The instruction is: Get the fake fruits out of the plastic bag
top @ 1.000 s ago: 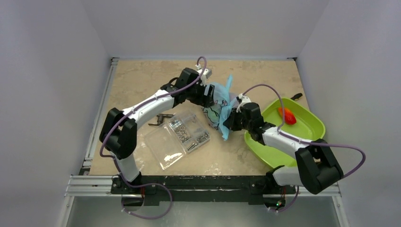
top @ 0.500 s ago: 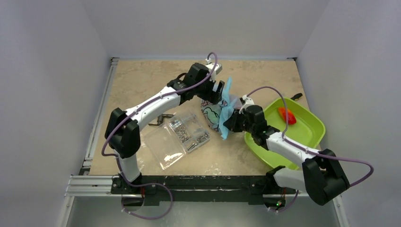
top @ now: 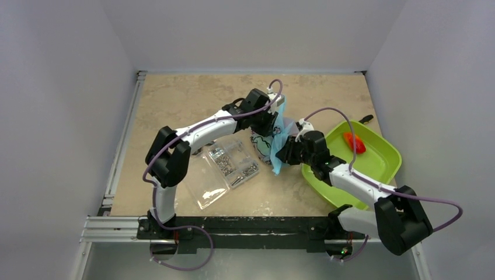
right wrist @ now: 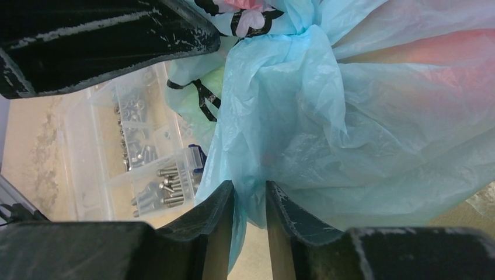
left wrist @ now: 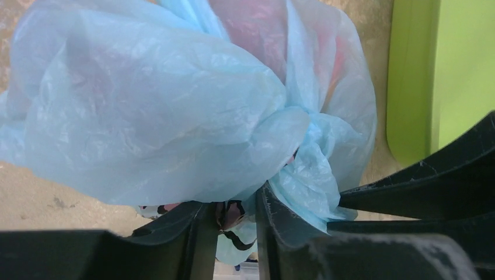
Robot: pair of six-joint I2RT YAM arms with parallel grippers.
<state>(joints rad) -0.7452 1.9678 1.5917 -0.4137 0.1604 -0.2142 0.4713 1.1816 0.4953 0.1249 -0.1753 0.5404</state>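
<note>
One plastic bag (top: 269,140); one red fake fruit (top: 354,142) in view; one green tray (top: 380,162); one clear compartment box (top: 229,164)

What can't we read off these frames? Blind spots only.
- fruits inside the plastic bag: both wrist views show only reddish blurs through the film, so count and kind are unreadable.
- Bag mouth: folds cover it in every view.
- left claw and right claw: in the top view their tips are hidden by bag and wrists.
- dark item behind the lime tray: too small to identify in the top view.
</note>
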